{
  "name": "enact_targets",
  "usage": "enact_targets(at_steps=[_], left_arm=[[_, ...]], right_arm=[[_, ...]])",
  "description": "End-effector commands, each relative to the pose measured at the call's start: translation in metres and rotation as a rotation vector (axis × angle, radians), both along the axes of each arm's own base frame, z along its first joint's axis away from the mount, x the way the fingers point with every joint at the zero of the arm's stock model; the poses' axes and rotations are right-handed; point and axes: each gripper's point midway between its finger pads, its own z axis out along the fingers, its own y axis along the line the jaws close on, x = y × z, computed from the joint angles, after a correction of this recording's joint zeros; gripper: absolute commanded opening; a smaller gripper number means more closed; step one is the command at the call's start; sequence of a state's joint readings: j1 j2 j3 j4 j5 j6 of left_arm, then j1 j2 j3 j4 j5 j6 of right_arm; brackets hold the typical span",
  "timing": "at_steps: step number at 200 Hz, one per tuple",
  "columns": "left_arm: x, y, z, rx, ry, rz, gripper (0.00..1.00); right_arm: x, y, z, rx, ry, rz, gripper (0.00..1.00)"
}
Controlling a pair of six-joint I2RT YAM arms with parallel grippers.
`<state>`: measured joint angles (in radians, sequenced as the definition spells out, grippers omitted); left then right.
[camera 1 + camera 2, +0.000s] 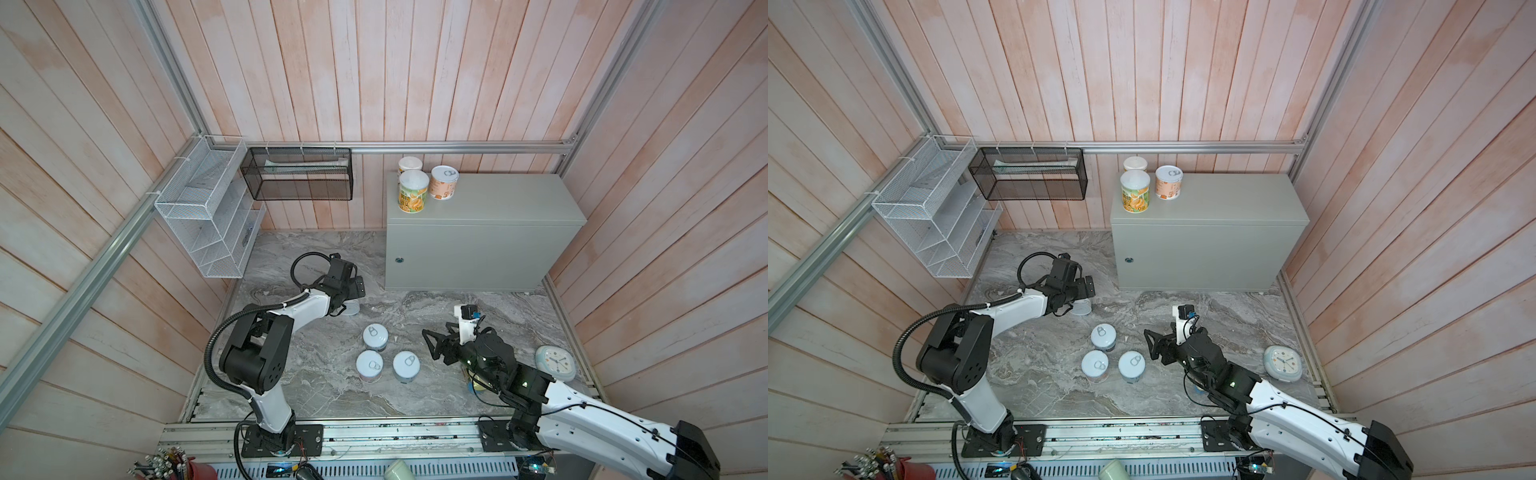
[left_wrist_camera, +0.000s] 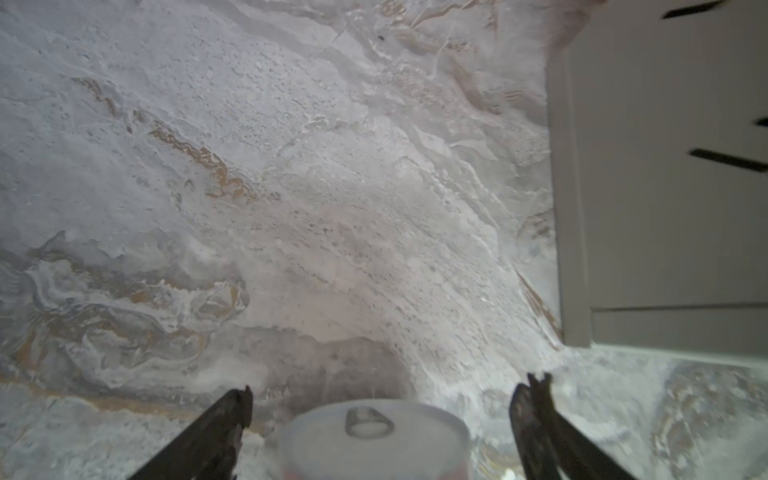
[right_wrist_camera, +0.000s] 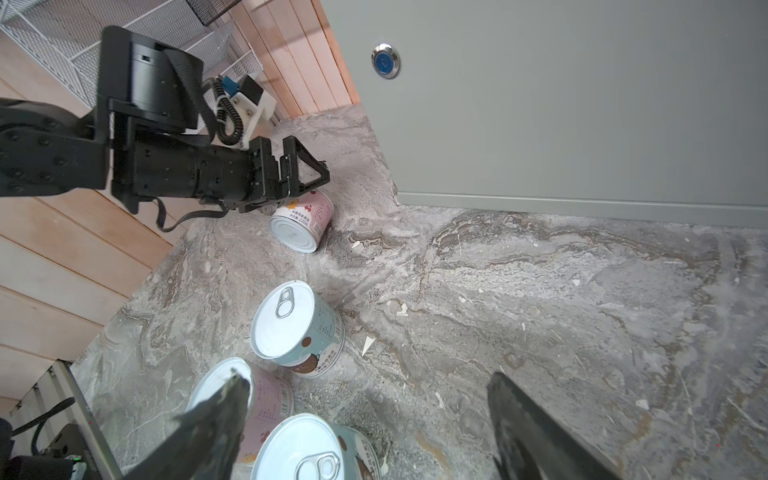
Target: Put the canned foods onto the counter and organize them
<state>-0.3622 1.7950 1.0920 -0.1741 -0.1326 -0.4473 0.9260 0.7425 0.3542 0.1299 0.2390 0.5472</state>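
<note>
Nearest, three floor cans stand beside our right gripper, jaws wide, empty. Further, the pink can seems to lie on its side, base toward that arm, just under our left gripper, jaws wide. Behind, the counter holds three placed cans.

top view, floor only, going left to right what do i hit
tipped can → front-left can → front-right can → right gripper → clock; the back can overlaps the front-left can, so it's left out
</note>
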Motion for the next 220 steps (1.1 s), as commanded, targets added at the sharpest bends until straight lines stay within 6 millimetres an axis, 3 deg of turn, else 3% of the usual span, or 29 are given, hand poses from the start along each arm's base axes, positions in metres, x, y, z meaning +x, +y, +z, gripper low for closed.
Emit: enact_targets(at_steps=[1, 29, 73, 106, 138, 154, 220], left_arm=[[-0.016, -0.007, -0.018, -0.012, 0.145, -0.081, 0.98], [-0.016, -0.014, -0.017, -0.022, 0.195, -0.134, 0.91], [-0.016, -0.013, -0.034, 0.02, 0.285, -0.156, 0.79], [-0.018, -0.008, -0.032, 0.041, 0.281, -0.151, 0.75], [-0.022, -0.002, -0.026, 0.07, 0.276, -0.151, 0.75], [-0.025, -0.002, -0.023, 0.069, 0.276, -0.155, 0.81], [-0.031, -0.001, -0.025, 0.064, 0.276, -0.151, 0.8]], right_arm=[[0.001, -0.006, 0.003, 0.012, -0.003, -0.028, 0.9], [0.001, -0.015, 0.0, 0.008, -0.004, -0.059, 0.9], [-0.001, -0.021, -0.002, 0.01, -0.011, -0.075, 0.9], [-0.001, -0.024, -0.005, -0.006, -0.007, -0.086, 0.9], [-0.001, -0.026, -0.005, -0.002, -0.01, -0.094, 0.9], [0.0, -0.026, -0.005, 0.0, -0.011, -0.097, 0.9], [0.002, -0.021, -0.004, -0.006, -0.004, -0.086, 0.9]])
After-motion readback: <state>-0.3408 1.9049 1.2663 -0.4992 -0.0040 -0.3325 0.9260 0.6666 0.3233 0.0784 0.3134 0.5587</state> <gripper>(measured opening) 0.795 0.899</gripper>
